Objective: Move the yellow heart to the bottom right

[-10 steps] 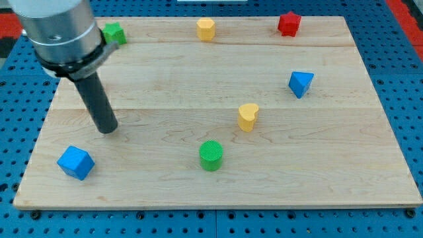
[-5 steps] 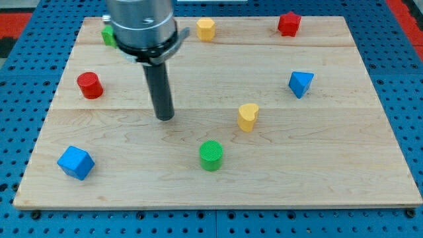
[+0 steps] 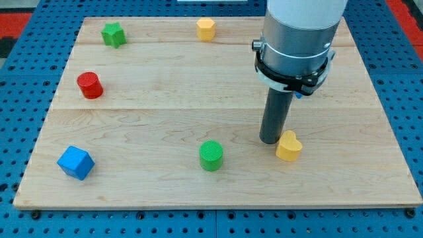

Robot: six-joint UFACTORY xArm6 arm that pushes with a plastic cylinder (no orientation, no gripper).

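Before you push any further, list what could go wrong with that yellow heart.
My tip sits against the yellow heart's upper-left edge, so contact is off-centre; the heart could rotate and slip past the tip instead of travelling toward the bottom right. The wooden board's bottom edge is close below, so an overlong push might send the heart off it.

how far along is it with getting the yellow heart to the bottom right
Underway, not finished. The yellow heart has already shifted from mid-board toward the view's lower right over the last second. My tip sits right against the heart's left side, apparently pushing. What is left: the heart is still well short of the board's bottom right corner, so it needs more pushing rightward and downward.
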